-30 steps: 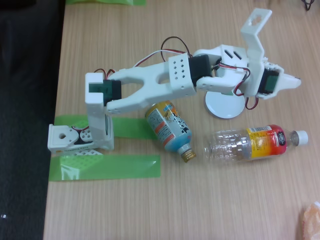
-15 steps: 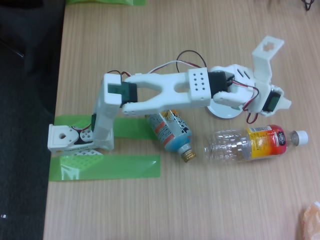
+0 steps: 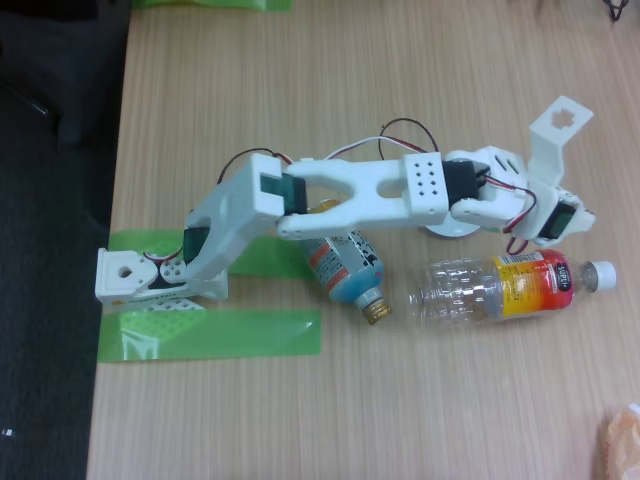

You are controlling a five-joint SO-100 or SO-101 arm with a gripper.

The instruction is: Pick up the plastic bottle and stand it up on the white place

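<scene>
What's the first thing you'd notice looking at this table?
The big white robot arm stretching from its base at the left across the wooden table, with its claw just above the label end of a clear plastic bottle lying on its side. A blue-and-orange can lies tipped over under the arm. Bright green tape marks the table by the base.

You've got a light wood table (image 3: 300, 90) w/ the plastic bottle (image 3: 505, 286) lying on its side, cap to the right in the fixed view. Printed can-bottle (image 3: 345, 270) lies just left of it; white place (image 3: 450, 231) mostly hidden by the arm. Green tape strips (image 3: 215, 333) sit by the arm base (image 3: 140, 277).
</scene>
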